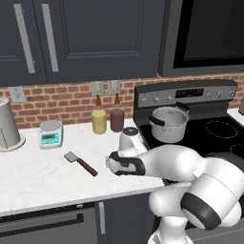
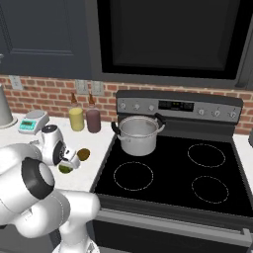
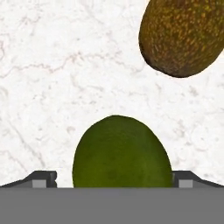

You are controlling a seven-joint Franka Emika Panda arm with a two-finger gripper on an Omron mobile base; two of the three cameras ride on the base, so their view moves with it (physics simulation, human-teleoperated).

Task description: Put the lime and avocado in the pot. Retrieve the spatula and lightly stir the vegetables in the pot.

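Big white marble counter (image 1: 33,183) next to a black stove (image 2: 173,183), no readable writing on anything from here. The shiny steel pot with black handles (image 2: 138,134) sits on the back-left burner. Hand (image 3: 114,179) hangs low over the counter, fingers spread wide either side of the round green lime (image 3: 120,153), not squeezing it. Brown-olive oval avocado (image 3: 183,37) lies just beside the lime. Grey-bladed spatula with reddish-brown handle (image 1: 80,163) lies further left.

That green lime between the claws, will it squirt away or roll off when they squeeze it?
The lime looks round and smooth, so on the flat marble counter it would probably roll if nudged off-centre. It sits centred in the open gripper, so an even squeeze likely holds it. It seems firm. The avocado lies apart, probably undisturbed.
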